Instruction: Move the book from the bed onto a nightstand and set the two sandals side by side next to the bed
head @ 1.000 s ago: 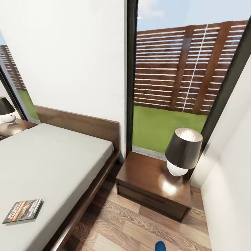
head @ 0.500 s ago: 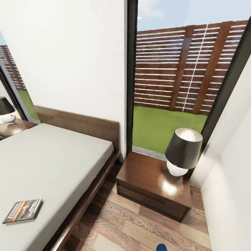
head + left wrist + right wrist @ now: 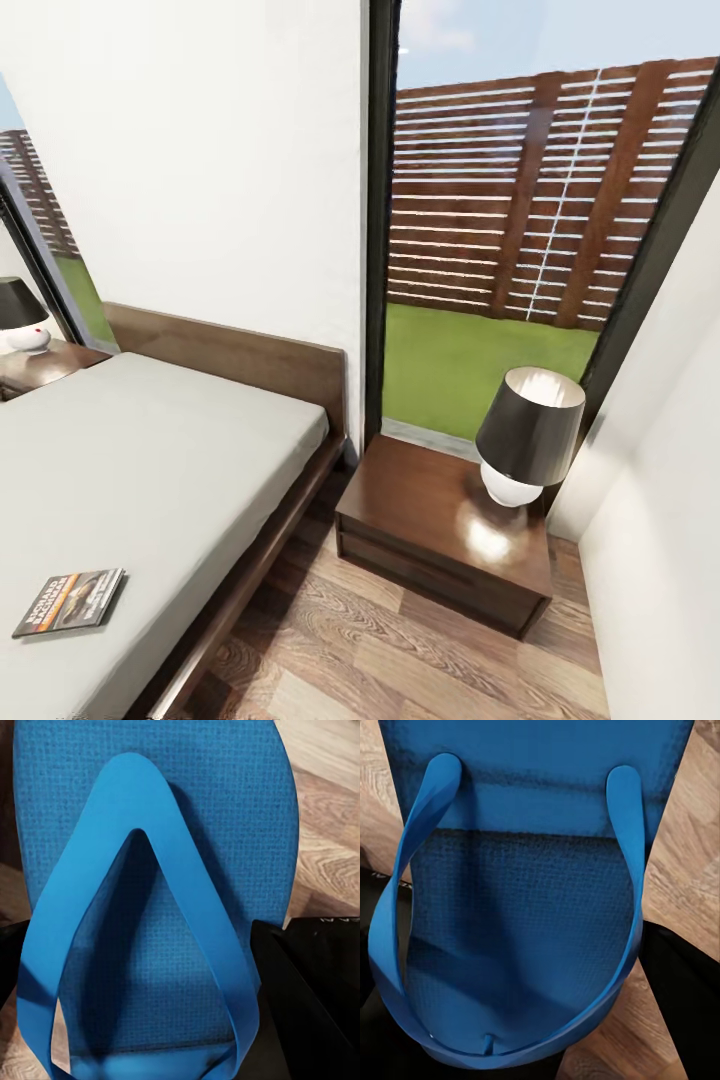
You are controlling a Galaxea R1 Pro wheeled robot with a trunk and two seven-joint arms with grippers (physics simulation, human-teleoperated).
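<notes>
Book [image 3: 68, 602] not moved yet, lying on the bed [image 3: 150, 460] — each gripper's fingers [image 3: 300, 1005] apparently grasping a sandal [image 3: 150, 907], unplaced.

White walls [image 3: 200, 150], wood floor [image 3: 400, 650], tall window [image 3: 500, 250], lamp [image 3: 528, 435].

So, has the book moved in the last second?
No. Book lies at the same spot by the bed edge; it and the nightstand both drift slightly right, so the camera moved.
</notes>
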